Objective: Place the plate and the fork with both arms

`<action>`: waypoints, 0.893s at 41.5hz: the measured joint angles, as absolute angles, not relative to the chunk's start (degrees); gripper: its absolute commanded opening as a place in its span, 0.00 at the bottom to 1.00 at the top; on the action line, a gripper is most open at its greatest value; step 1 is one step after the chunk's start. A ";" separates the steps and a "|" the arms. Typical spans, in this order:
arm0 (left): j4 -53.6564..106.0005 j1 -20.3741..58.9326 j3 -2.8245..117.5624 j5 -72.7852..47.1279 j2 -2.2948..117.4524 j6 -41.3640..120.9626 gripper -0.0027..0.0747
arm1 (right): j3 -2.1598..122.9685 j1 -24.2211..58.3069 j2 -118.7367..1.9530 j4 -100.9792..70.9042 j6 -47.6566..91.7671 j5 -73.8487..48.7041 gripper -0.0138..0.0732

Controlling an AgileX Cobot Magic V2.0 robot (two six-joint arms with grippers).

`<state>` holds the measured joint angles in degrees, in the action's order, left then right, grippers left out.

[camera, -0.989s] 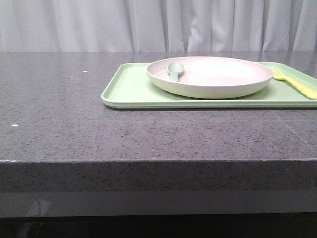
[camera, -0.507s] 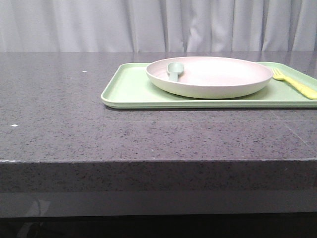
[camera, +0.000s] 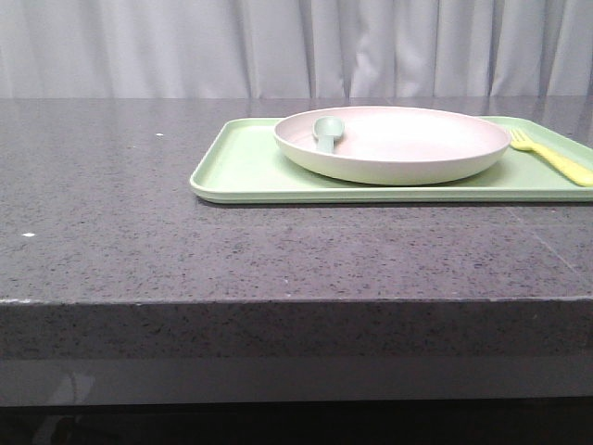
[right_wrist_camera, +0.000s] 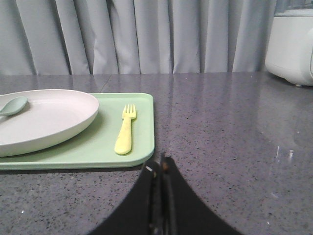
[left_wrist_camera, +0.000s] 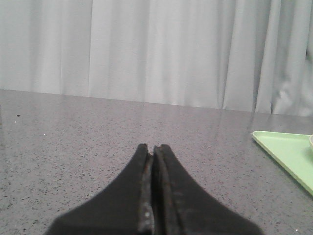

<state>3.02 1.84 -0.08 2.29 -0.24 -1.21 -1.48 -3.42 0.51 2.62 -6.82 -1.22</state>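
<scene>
The pale pinkish-cream plate (camera: 394, 144) sits on the light green tray (camera: 250, 171) at the right of the table; it also shows in the right wrist view (right_wrist_camera: 44, 117). The yellow fork (camera: 554, 156) lies on the tray right of the plate, and shows in the right wrist view (right_wrist_camera: 125, 129). My left gripper (left_wrist_camera: 153, 148) is shut and empty, low over bare table left of the tray's corner (left_wrist_camera: 283, 152). My right gripper (right_wrist_camera: 160, 164) is shut and empty, just off the tray's near right corner. Neither gripper shows in the front view.
A grey-green spoon (camera: 327, 130) rests in the plate's left part, and shows in the right wrist view (right_wrist_camera: 12, 105). A white appliance (right_wrist_camera: 292, 41) stands far right on the dark speckled table (camera: 139, 232). Grey curtains hang behind.
</scene>
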 measured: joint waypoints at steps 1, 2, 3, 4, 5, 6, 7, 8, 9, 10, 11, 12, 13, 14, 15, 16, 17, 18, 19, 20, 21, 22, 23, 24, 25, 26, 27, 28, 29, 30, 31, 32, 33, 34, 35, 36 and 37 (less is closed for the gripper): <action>3.02 1.84 -0.08 2.29 -0.24 -1.21 0.01 | -1.48 -3.42 0.51 2.62 -6.82 -1.22 0.08; 3.02 1.84 -0.08 2.29 -0.24 -1.21 0.01 | -1.48 -3.42 0.51 2.62 -6.82 -1.30 0.08; 3.02 1.84 -0.08 2.29 -0.24 -1.21 0.01 | -1.48 -3.42 0.51 2.62 -6.82 -1.30 0.08; 3.02 1.84 -0.08 2.29 -0.24 -1.21 0.01 | -1.48 -3.42 0.51 2.70 -6.82 -1.30 0.08; 3.02 1.84 -0.08 2.29 -0.24 -1.21 0.01 | -1.48 -3.42 0.51 2.70 -6.82 -1.41 0.08; 3.02 1.84 -0.08 2.29 -0.24 -1.21 0.01 | -1.48 -3.42 0.51 2.70 -6.82 -1.43 0.08; 3.02 1.84 -0.08 2.29 -0.24 -1.21 0.01 | -1.48 -3.42 0.51 2.70 -6.82 -1.43 0.08; 3.02 1.84 -0.08 2.29 -0.24 -1.21 0.01 | -1.48 -3.42 0.51 2.70 -6.82 -1.43 0.08; 3.02 1.84 -0.08 2.29 -0.24 -1.21 0.01 | -1.48 -3.42 0.51 2.70 -6.82 -1.43 0.08; 3.02 1.84 -0.08 2.29 -0.24 -1.21 0.01 | -1.48 -3.42 0.51 2.70 -6.82 -1.43 0.08; 3.02 1.84 -0.08 2.29 -0.24 -1.21 0.01 | -1.48 -3.42 0.51 2.70 -6.82 -1.43 0.08; 3.02 1.84 -0.08 2.29 -0.24 -1.21 0.01 | -1.48 -3.42 0.51 2.70 -6.82 -1.43 0.08; 3.02 1.84 -0.08 2.29 -0.24 -1.21 0.01 | -1.48 -3.42 0.51 2.70 -6.82 -1.43 0.08; 3.02 1.84 -0.08 2.29 -0.24 -1.21 0.01 | -1.48 -3.42 0.51 2.70 -6.82 -1.43 0.08; 3.02 1.84 -0.08 2.29 -0.24 -1.21 0.01 | -1.48 -3.42 0.51 2.70 -6.82 -1.43 0.08; 3.02 1.84 -0.08 2.29 -0.24 -1.21 0.01 | -1.48 -3.42 0.51 2.70 -6.82 -1.56 0.08; 3.02 1.84 -0.08 2.29 -0.24 -1.21 0.01 | -1.48 -3.42 0.51 2.70 -6.82 -1.56 0.08; 3.02 1.84 -0.08 2.29 -0.24 -1.21 0.01 | -1.48 -3.42 0.51 2.70 -6.82 -1.58 0.08; 3.02 1.84 -0.08 2.29 -0.24 -1.21 0.01 | -1.48 -3.42 0.51 2.82 -6.82 -1.68 0.08; 3.02 1.84 -0.08 2.29 -0.24 -1.21 0.01 | -1.48 -3.42 0.51 2.95 -6.82 -1.80 0.08; 3.02 1.84 -0.08 2.29 -0.24 -1.21 0.01 | -1.48 -3.42 0.51 3.10 -6.82 -1.89 0.08; 3.02 1.84 -0.08 2.29 -0.24 -1.21 0.01 | -1.48 -3.42 0.51 3.19 -6.82 -1.89 0.08; 3.02 1.84 -0.08 2.29 -0.24 -1.21 0.01 | -1.48 -3.42 0.51 3.19 -6.82 -1.89 0.08; 3.02 1.84 -0.08 2.29 -0.24 -1.21 0.01 | -1.48 -3.42 0.51 3.19 -6.82 -1.89 0.08; 3.02 1.84 -0.08 2.29 -0.24 -1.21 0.01 | -1.48 -3.42 0.51 3.19 -6.82 -1.89 0.08; 3.02 1.84 -0.08 2.29 -0.24 -1.21 0.01 | -1.48 -3.42 0.51 3.19 -6.82 -1.89 0.08; 3.02 1.84 -0.08 2.29 -0.24 -1.21 0.01 | -1.48 -3.42 0.51 2.75 -6.82 -1.89 0.08; 3.02 1.84 -0.08 2.29 -0.24 -1.21 0.01 | -1.48 -3.42 0.51 2.17 -6.71 -2.01 0.08; 3.02 1.84 -0.08 2.29 -0.24 -1.21 0.01 | -1.48 -3.29 0.51 1.64 -6.55 -2.01 0.08; 3.02 1.84 -0.08 2.29 -0.24 -1.21 0.01 | -1.48 -3.28 0.51 0.69 -5.84 -2.11 0.08; 3.02 1.84 -0.08 2.29 -0.24 -1.21 0.01 | -1.48 -3.05 0.51 0.00 -5.10 -2.09 0.08; 3.02 1.84 -0.08 2.29 -0.24 -1.21 0.01 | -1.48 -2.72 0.51 -1.11 -4.10 -2.09 0.08; 3.02 1.84 -0.08 2.29 -0.24 -1.21 0.01 | -1.48 -2.41 0.51 -2.38 -2.47 -2.13 0.08; 3.02 1.84 -0.08 2.29 -0.24 -1.21 0.01 | -1.48 -1.90 0.51 -3.38 -1.09 -2.13 0.08; 3.02 1.84 -0.08 2.29 -0.24 -1.21 0.01 | -1.48 -1.44 0.51 -4.58 0.65 -2.13 0.08; 3.02 1.84 -0.08 2.29 -0.24 -1.21 0.01 | -1.48 -0.81 0.51 -5.37 2.09 -2.13 0.08; 3.02 1.84 -0.08 2.29 -0.24 -1.21 0.01 | -1.48 -0.17 0.51 -6.28 3.13 -2.13 0.08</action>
